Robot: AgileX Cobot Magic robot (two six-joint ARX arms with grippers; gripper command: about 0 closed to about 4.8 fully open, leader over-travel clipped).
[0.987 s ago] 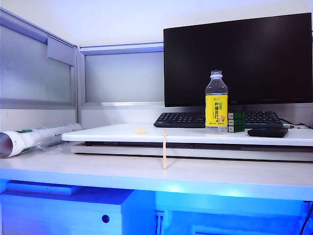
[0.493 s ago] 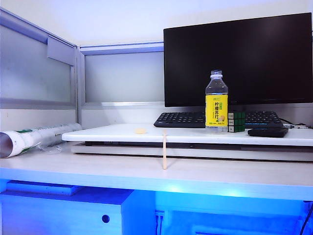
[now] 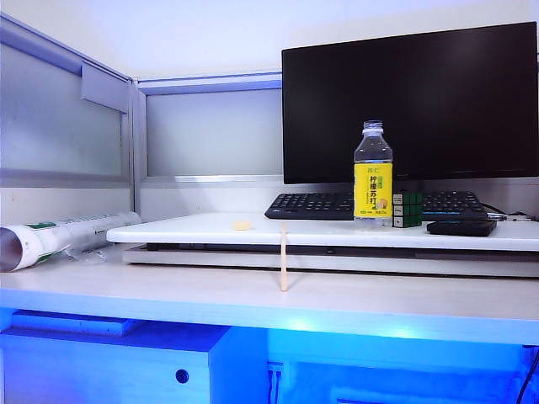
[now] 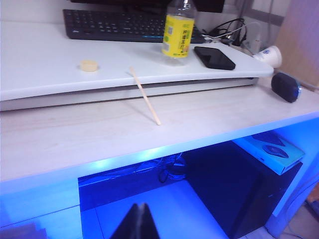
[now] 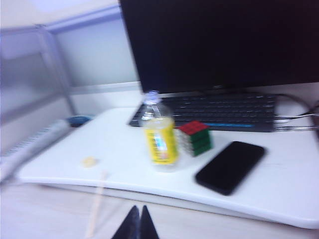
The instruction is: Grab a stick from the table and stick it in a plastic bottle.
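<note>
The thin tan stick (image 3: 284, 257) leans with its top end on the raised white board's edge and its foot on the table (image 3: 253, 303); it also shows in the left wrist view (image 4: 145, 95) and blurred in the right wrist view (image 5: 96, 206). The clear plastic bottle (image 3: 372, 175) with a yellow label stands upright and uncapped on the board (image 4: 178, 30) (image 5: 159, 133). No arm shows in the exterior view. My left gripper (image 4: 139, 206) is shut and empty, hanging before the table's front edge. My right gripper (image 5: 137, 209) is shut and empty, over the table short of the board.
On the board lie a small yellowish lump (image 3: 242, 225), a colour cube (image 3: 407, 209) beside the bottle and a black phone (image 3: 461, 227). A keyboard (image 3: 313, 204) and a dark monitor (image 3: 408, 101) stand behind. A white rolled tube (image 3: 59, 237) lies at the left.
</note>
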